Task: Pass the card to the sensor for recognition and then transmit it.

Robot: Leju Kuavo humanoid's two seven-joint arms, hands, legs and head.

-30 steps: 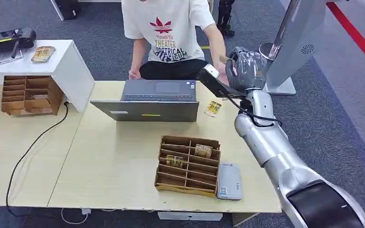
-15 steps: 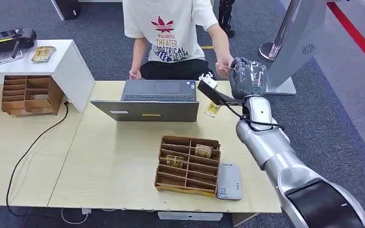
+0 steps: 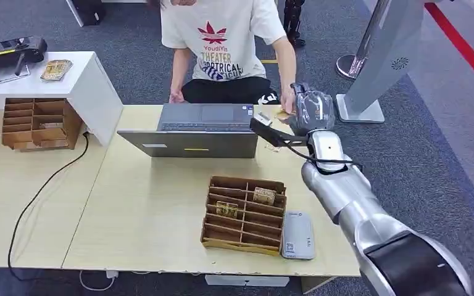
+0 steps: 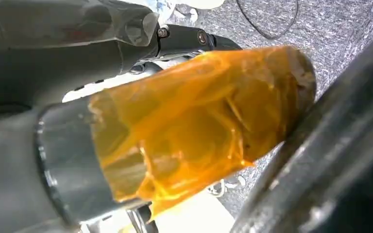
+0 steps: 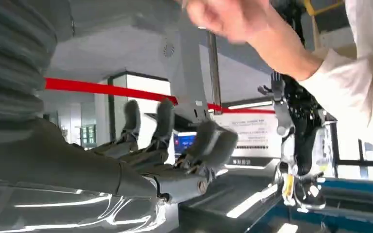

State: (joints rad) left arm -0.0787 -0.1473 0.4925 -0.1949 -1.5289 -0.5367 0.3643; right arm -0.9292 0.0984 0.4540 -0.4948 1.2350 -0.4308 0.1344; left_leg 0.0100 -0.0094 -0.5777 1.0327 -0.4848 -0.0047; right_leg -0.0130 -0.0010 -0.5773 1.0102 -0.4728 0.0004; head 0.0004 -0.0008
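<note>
My right hand reaches over the table's far edge toward a seated person. In the right wrist view this hand has its fingers spread and nothing in it. The person's hand is right beside it, with a small tan card at its fingers; in the wrist view that hand is blurred. The white-grey sensor lies flat near the table's front edge, well behind my right hand. My left hand shows close up, one digit wrapped in orange tape, its grip unclear.
A cardboard organizer with cards in its slots stands beside the sensor. An open laptop sits in front of the person, and another card lies beside it, partly hidden by my wrist. A second organizer and a white stand are at the left.
My right hand has shifted slightly left and lower over the table's far edge. The person's hand has come down beside it, and the tan card now shows at that hand.
</note>
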